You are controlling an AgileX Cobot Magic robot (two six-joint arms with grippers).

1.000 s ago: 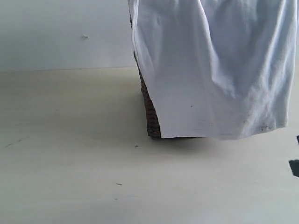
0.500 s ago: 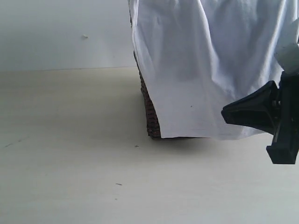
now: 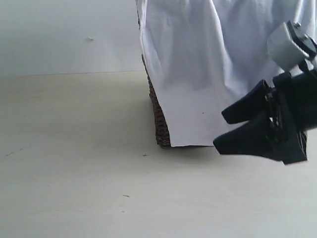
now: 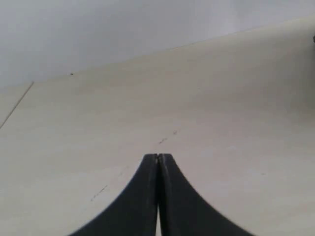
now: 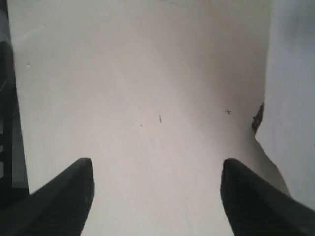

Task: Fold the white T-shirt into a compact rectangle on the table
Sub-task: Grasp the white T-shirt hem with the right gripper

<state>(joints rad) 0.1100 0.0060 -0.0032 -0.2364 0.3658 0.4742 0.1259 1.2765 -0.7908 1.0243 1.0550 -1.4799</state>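
The white T-shirt (image 3: 208, 64) hangs draped over a dark wicker basket (image 3: 159, 119), its hem reaching down to the pale table (image 3: 74, 173). My right gripper (image 3: 220, 130) hovers in front of the shirt's lower right part, jaws open and empty, pointing left. The right wrist view looks past its open jaws (image 5: 156, 167) at bare table, with the T-shirt (image 5: 290, 98) off to one side and apart from the fingers. In the left wrist view my left gripper (image 4: 158, 156) is shut on nothing above bare table (image 4: 221, 98). The exterior view does not show it.
A sliver of the basket (image 5: 257, 118) peeks out along the shirt's left edge. A pale wall (image 3: 64, 34) rises behind the table. Small dark specks (image 3: 144, 155) mark the tabletop left of and in front of the basket.
My right gripper has come into the exterior view from the right edge, moved left and slightly up in front of the shirt, and opened its jaws. The shirt and left gripper are unchanged.
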